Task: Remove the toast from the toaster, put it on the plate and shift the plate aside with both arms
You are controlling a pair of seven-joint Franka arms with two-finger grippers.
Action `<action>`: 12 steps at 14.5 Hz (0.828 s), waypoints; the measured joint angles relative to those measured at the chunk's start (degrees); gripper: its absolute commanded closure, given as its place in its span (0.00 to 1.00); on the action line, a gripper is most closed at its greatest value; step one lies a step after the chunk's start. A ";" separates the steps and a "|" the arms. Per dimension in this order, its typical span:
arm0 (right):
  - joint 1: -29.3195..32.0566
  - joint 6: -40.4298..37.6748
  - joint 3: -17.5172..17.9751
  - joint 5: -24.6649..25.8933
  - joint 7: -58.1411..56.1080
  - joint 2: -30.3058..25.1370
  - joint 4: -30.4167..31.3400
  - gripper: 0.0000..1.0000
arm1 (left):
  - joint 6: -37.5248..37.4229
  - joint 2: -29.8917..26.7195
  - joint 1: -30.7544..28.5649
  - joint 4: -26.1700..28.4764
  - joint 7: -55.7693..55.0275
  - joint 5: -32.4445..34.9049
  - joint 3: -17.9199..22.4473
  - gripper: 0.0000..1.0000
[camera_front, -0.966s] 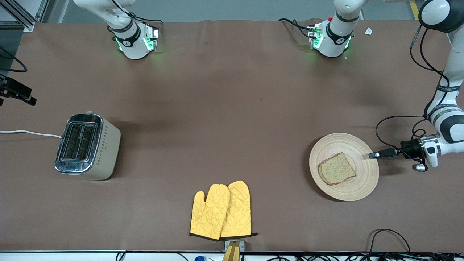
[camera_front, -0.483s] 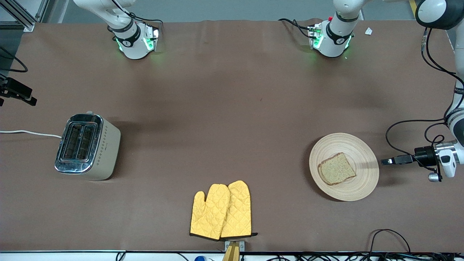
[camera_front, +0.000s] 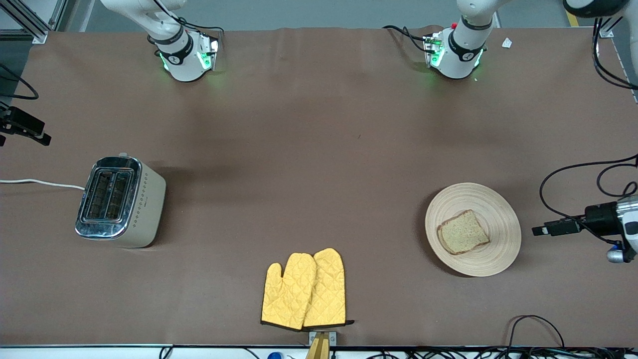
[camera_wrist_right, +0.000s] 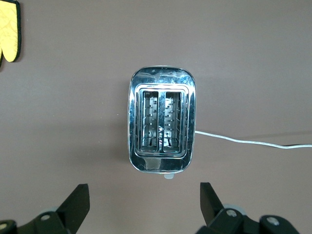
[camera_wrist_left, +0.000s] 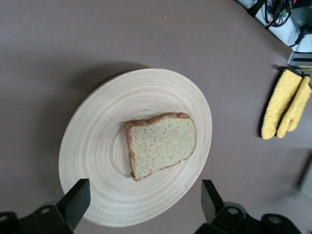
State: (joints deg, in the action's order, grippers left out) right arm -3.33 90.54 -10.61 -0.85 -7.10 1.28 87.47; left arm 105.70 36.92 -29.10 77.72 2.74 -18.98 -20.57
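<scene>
Speckled tan toast slice flat on round pale wooden plate, ready for moving | left gripper beside plate, fingers spread, empty | right gripper above plate-distant chrome two-slot toaster, fingers spread, waiting

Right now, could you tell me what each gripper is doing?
Left gripper: open, empty, beside the plate.
Right gripper: open, empty, over the toaster.

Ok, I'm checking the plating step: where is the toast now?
The toast lies on the plate toward the left arm's end of the table, with the open left gripper beside the plate.
</scene>
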 measured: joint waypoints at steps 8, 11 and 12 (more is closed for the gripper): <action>0.00 -0.01 0.02 0.00 0.00 0.00 0.00 0.00 | -11.38 -16.87 12.89 0.11 -20.16 20.16 -1.12 0.00; 0.00 0.00 0.02 0.00 0.00 -0.01 -0.49 0.00 | -12.84 -21.63 14.24 1.31 -19.23 21.96 -0.55 0.00; 0.00 0.00 0.02 0.00 -0.01 -0.01 -0.87 0.00 | -13.02 -23.40 15.41 2.61 -17.76 22.00 1.09 0.00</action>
State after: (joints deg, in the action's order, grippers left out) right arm -3.33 90.54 -10.59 -0.85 -7.11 1.27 86.60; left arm 92.68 13.52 -13.68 80.33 -15.02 3.02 -19.48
